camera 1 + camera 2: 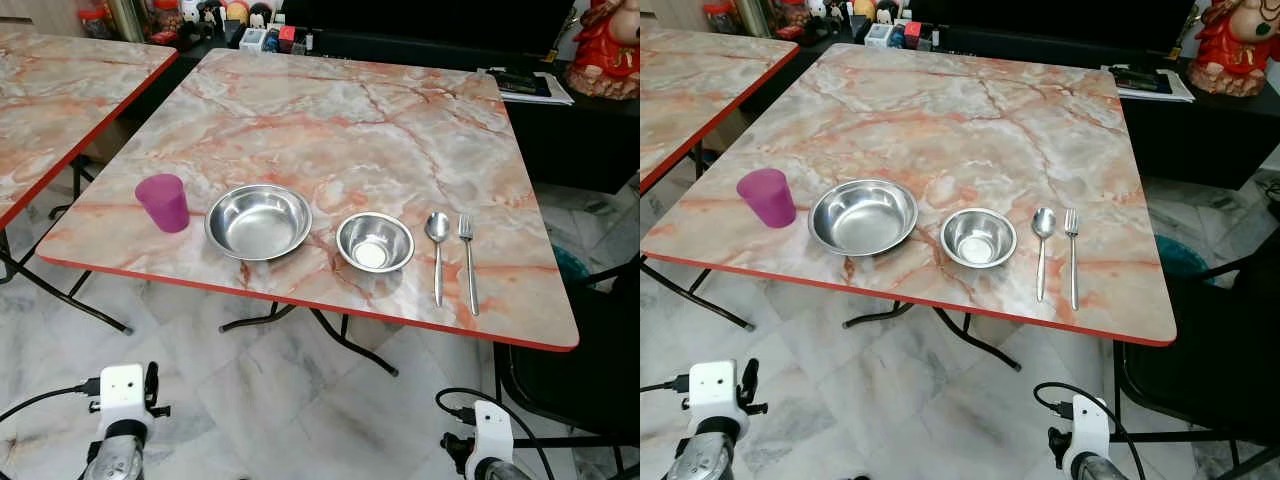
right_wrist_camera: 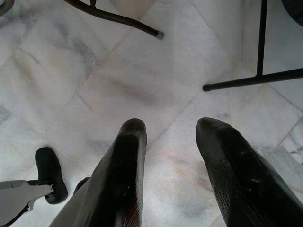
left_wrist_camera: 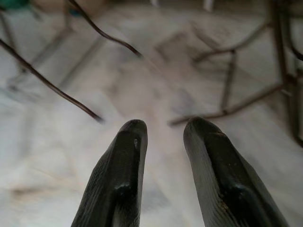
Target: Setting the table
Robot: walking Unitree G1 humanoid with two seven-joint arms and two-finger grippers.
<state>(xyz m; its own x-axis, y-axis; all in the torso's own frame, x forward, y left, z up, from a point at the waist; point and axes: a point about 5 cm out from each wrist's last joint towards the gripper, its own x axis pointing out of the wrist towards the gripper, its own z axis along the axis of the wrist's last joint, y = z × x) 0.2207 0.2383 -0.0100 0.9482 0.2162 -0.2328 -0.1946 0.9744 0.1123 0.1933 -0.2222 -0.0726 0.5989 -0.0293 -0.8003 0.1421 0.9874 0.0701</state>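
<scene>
One marble-patterned table [image 1: 380, 110] with a red rim carries five things, all in a row along its near edge. Nearest the near left corner stands one purple cup [image 1: 163, 202], upright. Beside it sit two steel bowls: a large bowl [image 1: 258, 221], then a small bowl [image 1: 375, 242], close but apart. Toward the near right corner lie one spoon [image 1: 437, 250] and one fork [image 1: 467, 258], side by side, heads pointing away from the near edge.

Both arms hang low over the pale marble floor [image 2: 118, 80]. The left gripper [image 3: 163, 130] has its two fingers spread apart, pinching nothing; the right gripper [image 2: 171, 127] is likewise spread and empty.
</scene>
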